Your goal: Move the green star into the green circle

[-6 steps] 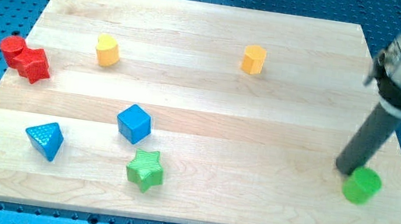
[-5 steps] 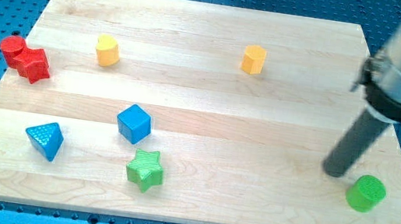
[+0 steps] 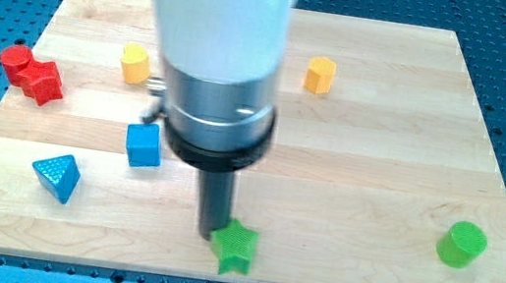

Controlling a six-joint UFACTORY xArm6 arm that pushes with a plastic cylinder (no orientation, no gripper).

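The green star (image 3: 235, 248) lies near the board's bottom edge, a little left of centre. My tip (image 3: 212, 229) touches the star's upper left side. The green circle (image 3: 462, 243) is an upright cylinder at the view's lower right, far from the star. The arm's wide body hides the middle of the board above the star.
A blue cube (image 3: 143, 144) sits left of the rod. A blue triangle (image 3: 57, 176) lies at the lower left. Two red blocks (image 3: 31, 72) touch each other at the left edge. Yellow blocks sit at the upper left (image 3: 135, 63) and upper centre (image 3: 320, 75).
My tip swept from beside the green circle at the right to the green star. The star has shifted right and down. The blue cube has shifted left and up.
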